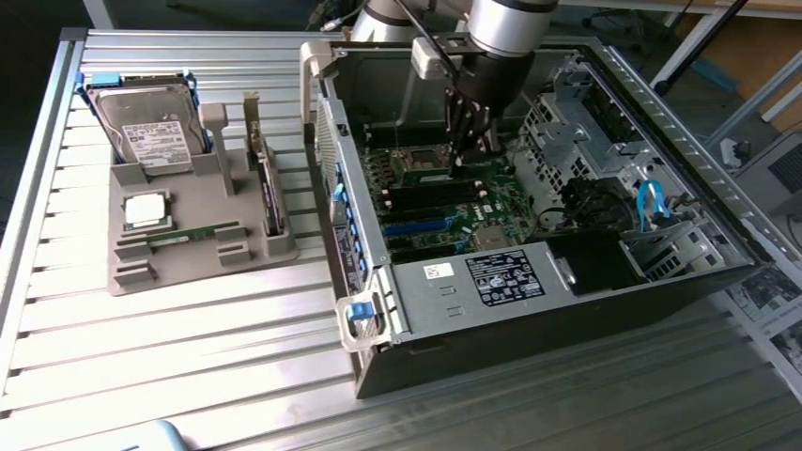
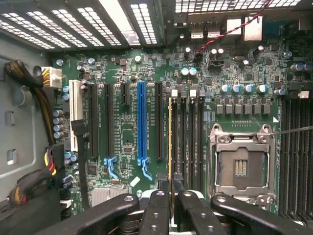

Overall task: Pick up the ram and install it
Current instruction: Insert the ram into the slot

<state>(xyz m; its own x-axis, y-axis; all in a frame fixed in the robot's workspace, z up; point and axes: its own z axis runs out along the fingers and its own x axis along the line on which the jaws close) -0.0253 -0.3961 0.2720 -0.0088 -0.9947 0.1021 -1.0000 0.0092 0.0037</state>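
My gripper (image 1: 472, 155) reaches down inside the open computer case (image 1: 414, 310), just above the green motherboard (image 1: 445, 211). In the wrist view its black fingers (image 2: 163, 188) are shut on the ram (image 2: 170, 142), which I see edge-on as a thin yellow-green line. That edge runs along the outermost of several black memory slots (image 2: 188, 137), the one nearest the blue slot (image 2: 142, 122). Whether the ram touches the slot I cannot tell. A second ram stick (image 1: 191, 235) lies in the grey tray (image 1: 188, 272) at the exterior view's left.
The tray also holds a silver hard drive (image 1: 148, 132) and a square processor chip (image 1: 146, 209). An open processor socket (image 2: 239, 164) lies beside the memory slots. Cable bundles (image 2: 29, 98) and drive cages (image 1: 564, 132) crowd the case walls.
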